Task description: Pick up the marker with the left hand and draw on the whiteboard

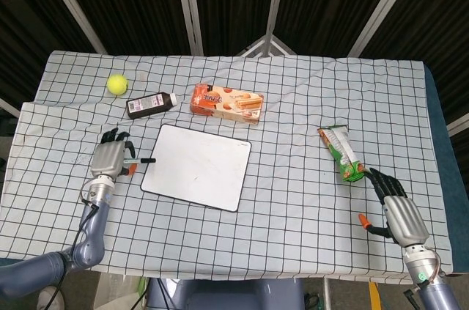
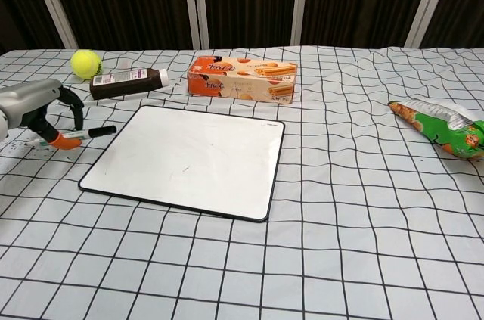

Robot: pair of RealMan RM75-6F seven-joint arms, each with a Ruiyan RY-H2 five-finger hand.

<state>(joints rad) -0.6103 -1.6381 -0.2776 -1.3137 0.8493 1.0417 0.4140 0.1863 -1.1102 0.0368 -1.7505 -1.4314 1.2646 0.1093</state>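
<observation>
Chest view shows the left hand (image 2: pixel 34 112) at the far left of the bench, fingers curled around the marker (image 2: pixel 85 133), which sticks out toward the whiteboard (image 2: pixel 185 160) with its dark capped end just off the cloth and short of the board's left edge. By the look of it the pick-up is done or nearly done, and the drawing has not begun; the board's face looks bare but for a faint speck. The next move calls for carrying the tip over the rim and setting it down lightly on the white surface. The right hand (image 1: pixel 392 207) rests far off at the bench's right corner, released and holding nothing. A grid-patterned cloth (image 1: pixel 293 141) covers the bench, rumpled in places; dark curtains hang behind it.
</observation>
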